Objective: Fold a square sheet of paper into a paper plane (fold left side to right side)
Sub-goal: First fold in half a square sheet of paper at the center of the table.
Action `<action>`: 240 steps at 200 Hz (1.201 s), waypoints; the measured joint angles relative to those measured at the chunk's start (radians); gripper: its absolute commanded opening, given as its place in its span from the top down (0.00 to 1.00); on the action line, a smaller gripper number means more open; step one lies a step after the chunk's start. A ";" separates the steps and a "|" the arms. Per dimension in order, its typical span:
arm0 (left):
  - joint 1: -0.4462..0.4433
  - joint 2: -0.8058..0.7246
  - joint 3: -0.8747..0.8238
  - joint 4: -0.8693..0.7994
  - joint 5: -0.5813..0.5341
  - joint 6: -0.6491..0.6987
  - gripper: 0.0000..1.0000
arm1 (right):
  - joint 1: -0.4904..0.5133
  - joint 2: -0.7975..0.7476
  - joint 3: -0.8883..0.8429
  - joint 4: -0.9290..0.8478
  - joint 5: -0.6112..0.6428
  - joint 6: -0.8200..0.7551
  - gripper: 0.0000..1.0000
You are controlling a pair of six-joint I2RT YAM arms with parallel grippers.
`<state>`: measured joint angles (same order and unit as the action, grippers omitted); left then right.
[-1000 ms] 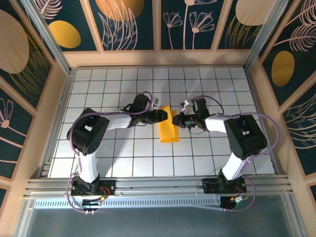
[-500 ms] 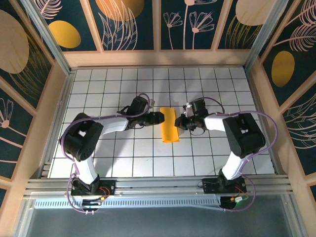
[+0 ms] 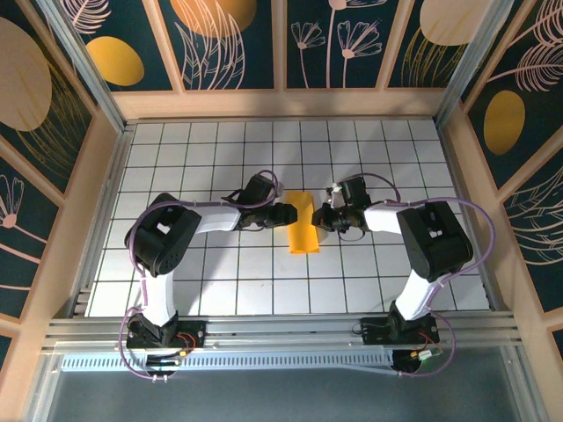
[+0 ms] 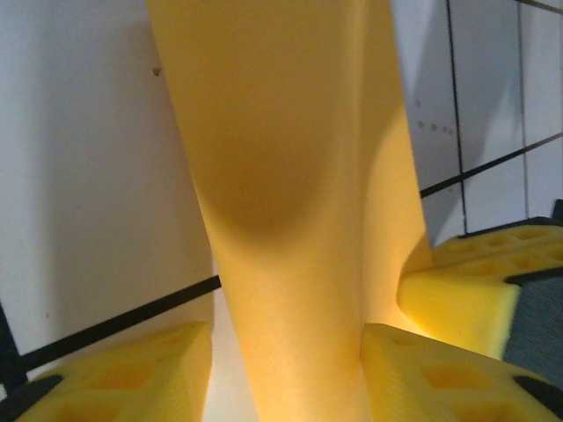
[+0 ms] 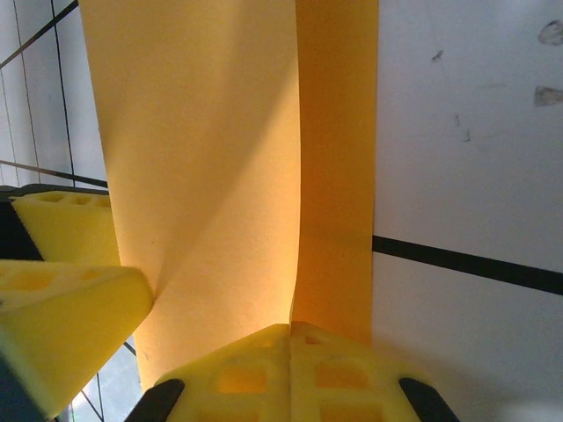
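presently the square sheet of paper (image 3: pixel 302 223) lies doubled just left of the right gripper (image 3: pixel 321 218), pinched in its closed jaws, while the left gripper (image 3: pixel 288 214) beyond straddles the unpressed bulge, jaws part-open; risk: a skewed crease if edges slip.

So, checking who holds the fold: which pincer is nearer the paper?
Right. The right pincer is shut on the right edge of the paper. The left pincer straddles its left side with jaws apart, and a gap shows beside one finger.
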<state>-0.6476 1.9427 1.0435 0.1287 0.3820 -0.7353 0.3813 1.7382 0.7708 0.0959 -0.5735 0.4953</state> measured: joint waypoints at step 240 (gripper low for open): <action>-0.042 0.096 0.245 -0.354 -0.129 0.142 0.58 | -0.144 -0.277 -0.080 -0.122 0.229 -0.079 0.63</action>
<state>-0.6899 2.0388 1.2888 -0.2253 0.2531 -0.5938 0.2371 1.4612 0.6903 -0.0265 -0.3443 0.4168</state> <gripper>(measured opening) 0.422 0.370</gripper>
